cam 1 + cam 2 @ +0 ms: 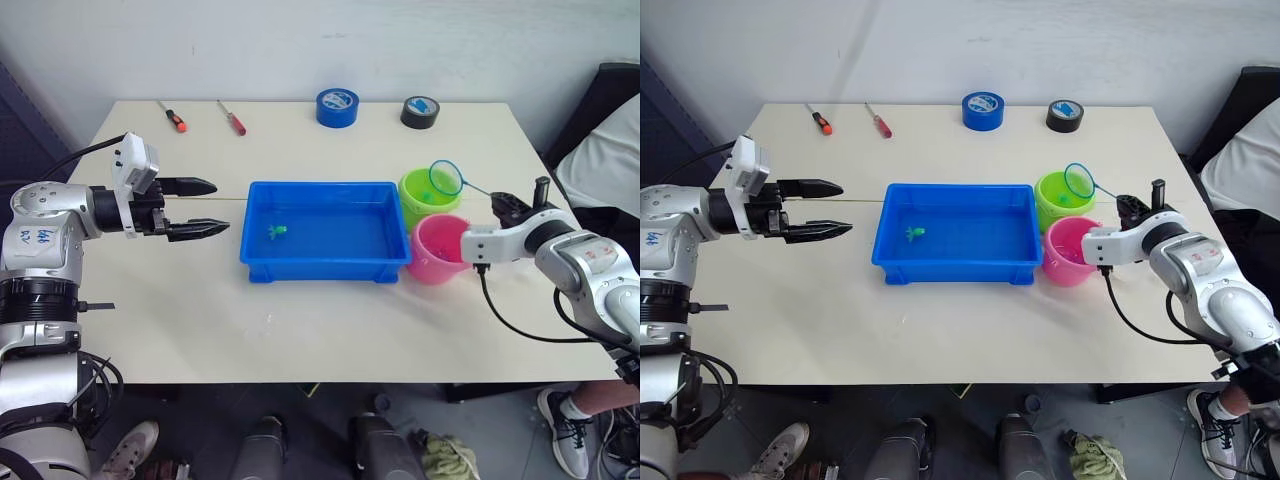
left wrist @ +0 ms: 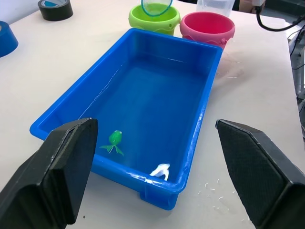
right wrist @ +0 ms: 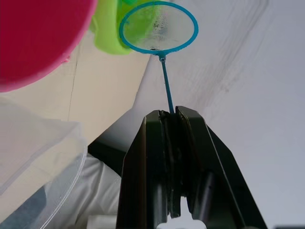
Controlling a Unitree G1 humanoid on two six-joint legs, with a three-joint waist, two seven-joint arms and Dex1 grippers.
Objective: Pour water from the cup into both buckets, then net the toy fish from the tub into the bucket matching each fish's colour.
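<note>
The blue tub (image 1: pixel 325 258) sits mid-table holding water and one green toy fish (image 1: pixel 277 231); a small pale shape (image 2: pixel 160 171) lies near it. Right of the tub stand the lime green bucket (image 1: pixel 415 197) and, nearer me, the pink bucket (image 1: pixel 437 252). My right gripper (image 3: pixel 167 114) is shut on the thin handle of the net (image 1: pixel 446 178), whose light blue hoop hovers over the green bucket's mouth. The clear cup (image 2: pixel 215 5) stands to the right of the buckets, close to my right arm. My left gripper (image 1: pixel 220 207) hangs open and empty just left of the tub.
At the table's far edge lie a blue tape roll (image 1: pixel 337 107), a black tape roll (image 1: pixel 420 112) and two screwdrivers (image 1: pixel 172 117) (image 1: pixel 232 118). A person (image 1: pixel 610 160) sits past the table's right edge. Water drops dot the table beside the tub.
</note>
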